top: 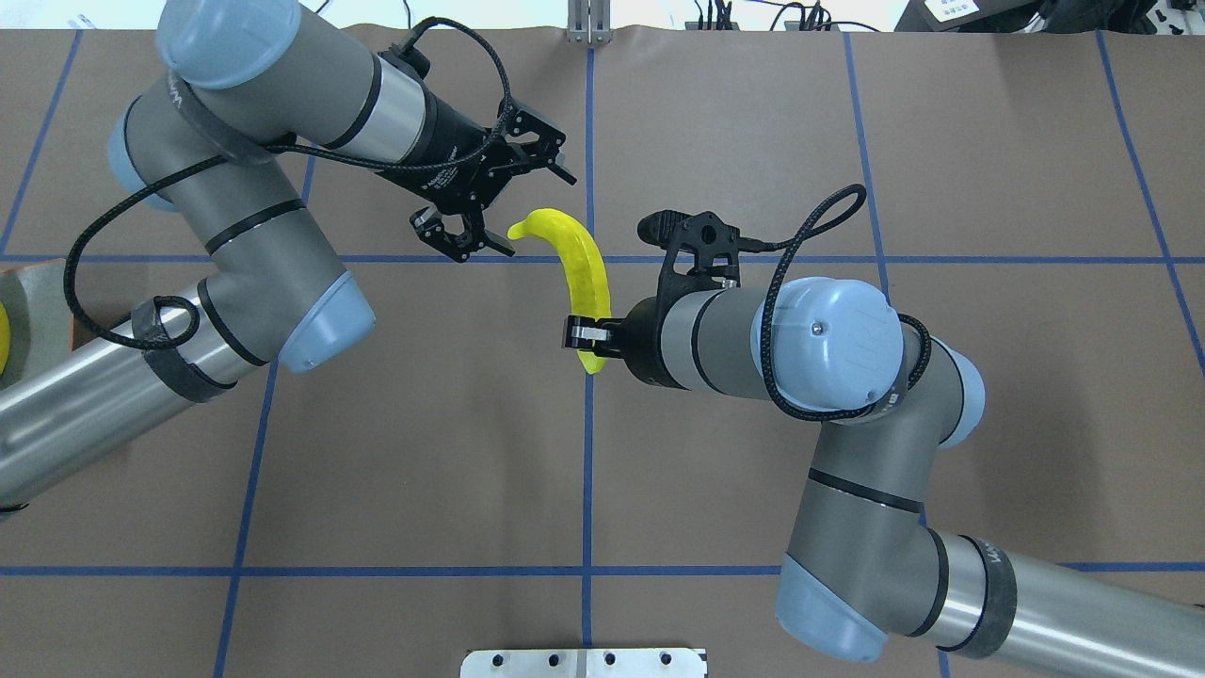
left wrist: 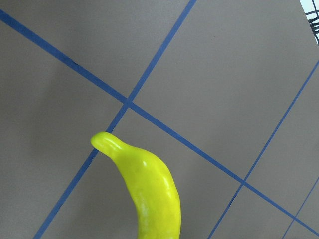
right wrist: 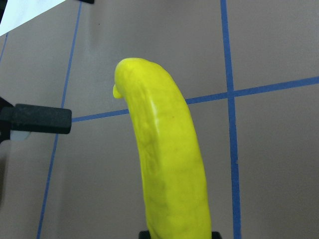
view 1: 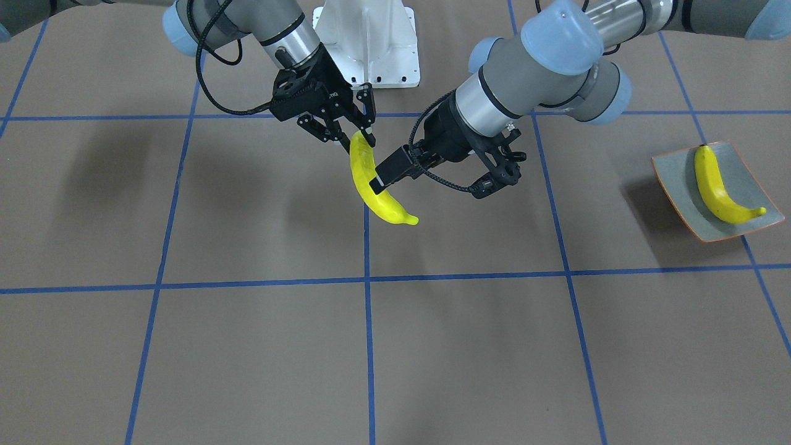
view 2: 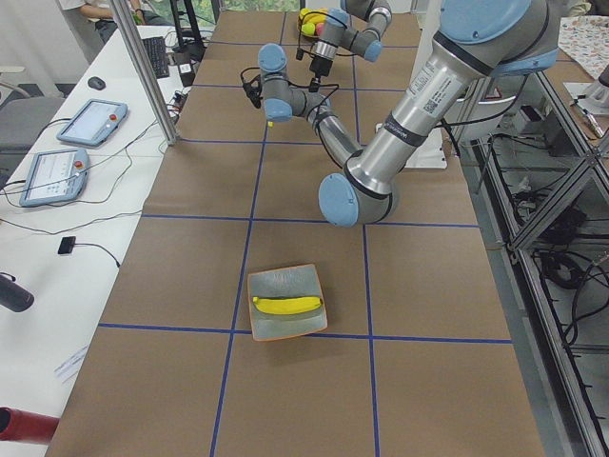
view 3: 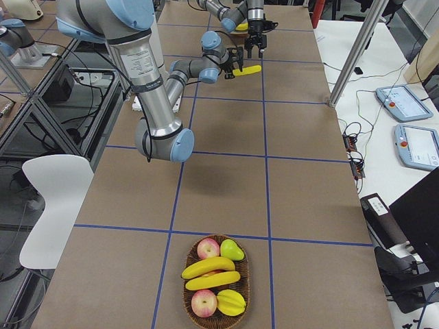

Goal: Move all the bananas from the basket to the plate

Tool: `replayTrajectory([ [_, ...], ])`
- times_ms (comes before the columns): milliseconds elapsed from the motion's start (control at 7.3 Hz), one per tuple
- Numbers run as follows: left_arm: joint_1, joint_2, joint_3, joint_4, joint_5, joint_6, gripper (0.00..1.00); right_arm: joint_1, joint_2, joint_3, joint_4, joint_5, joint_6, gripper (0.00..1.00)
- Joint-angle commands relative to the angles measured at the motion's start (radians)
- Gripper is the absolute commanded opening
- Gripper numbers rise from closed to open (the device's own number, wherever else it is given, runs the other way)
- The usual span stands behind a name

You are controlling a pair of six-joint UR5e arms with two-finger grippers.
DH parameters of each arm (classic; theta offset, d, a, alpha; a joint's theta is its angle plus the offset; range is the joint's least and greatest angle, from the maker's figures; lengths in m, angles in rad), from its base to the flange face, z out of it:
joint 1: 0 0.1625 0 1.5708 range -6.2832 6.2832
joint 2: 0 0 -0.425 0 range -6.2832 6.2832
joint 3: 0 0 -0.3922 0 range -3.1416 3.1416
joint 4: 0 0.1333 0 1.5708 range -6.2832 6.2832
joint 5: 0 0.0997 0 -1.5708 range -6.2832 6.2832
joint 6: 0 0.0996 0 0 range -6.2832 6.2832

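Note:
A yellow banana (view 1: 377, 191) (top: 584, 273) hangs above the table's middle, and my right gripper (view 1: 360, 141) (top: 586, 335) is shut on its end nearest the robot. It fills the right wrist view (right wrist: 169, 169). My left gripper (view 1: 502, 173) (top: 537, 213) stands open near the banana's far tip without touching it. The left wrist view shows that tip (left wrist: 107, 141). A second banana (view 1: 720, 185) (view 2: 285, 306) lies on the grey plate (view 1: 680, 179) (view 2: 276, 284). Two more bananas (view 3: 209, 273) lie in the wicker basket (view 3: 187, 291).
The basket also holds apples (view 3: 208, 248) and other fruit. It stands at the table's end on the robot's right, and the plate at the opposite end. The robot's white base (view 1: 368, 43) is at the back. Blue tape lines cross the brown table.

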Motion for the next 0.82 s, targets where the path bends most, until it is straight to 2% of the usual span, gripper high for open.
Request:
replayTrajectory([
  [0, 0.001, 0.016, 0.007, 0.003, 0.014, 0.035, 0.99, -0.002, 0.008, 0.010, -0.021, -0.003, -0.017, 0.00],
  [274, 0.002, 0.014, 0.018, 0.003, 0.023, 0.033, 0.99, -0.002, 0.074, 0.013, -0.111, -0.008, -0.017, 0.00],
  [548, 0.017, 0.005, 0.024, 0.004, 0.042, 0.032, 0.97, -0.002, 0.086, 0.016, -0.127, -0.008, -0.017, 0.00],
  [685, 0.017, 0.004, 0.024, 0.003, 0.042, 0.029, 0.82, -0.002, 0.088, 0.016, -0.127, -0.008, -0.017, 0.00],
])
